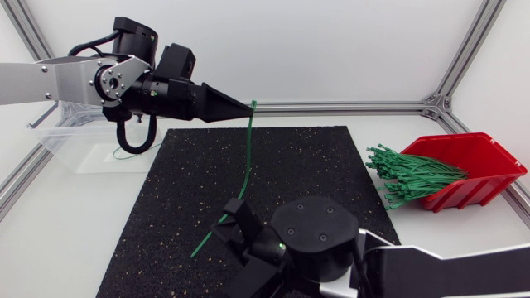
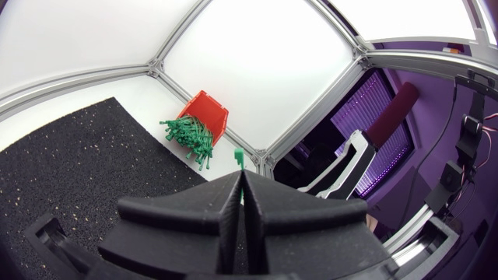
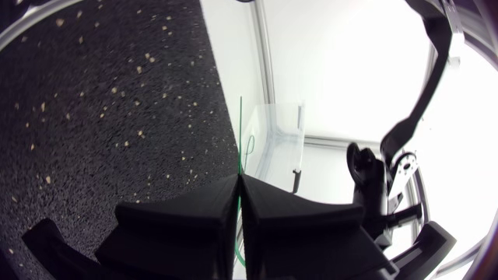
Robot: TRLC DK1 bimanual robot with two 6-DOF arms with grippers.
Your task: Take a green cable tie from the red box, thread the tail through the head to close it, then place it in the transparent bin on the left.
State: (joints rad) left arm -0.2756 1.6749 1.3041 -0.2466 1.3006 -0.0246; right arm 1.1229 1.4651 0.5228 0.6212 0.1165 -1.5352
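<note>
Over the black mat (image 1: 182,182), a green cable tie (image 1: 248,157) is shown pinched near its top by the left gripper (image 1: 249,108) and lower down by the right gripper (image 1: 226,222). At the left wrist its end pokes from the clenched grip; at the right wrist it rises from shut fingers (image 3: 194,222) toward the transparent bin (image 3: 280,124). Light and springy, it is judged best held near each end.

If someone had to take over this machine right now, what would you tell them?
Left gripper: shut on the green cable tie at its upper end.
Right gripper: shut on it lower down, over the black mat.
Done: one tie out of the red box.
Left: thread tail through head, place it in the transparent bin.
</note>
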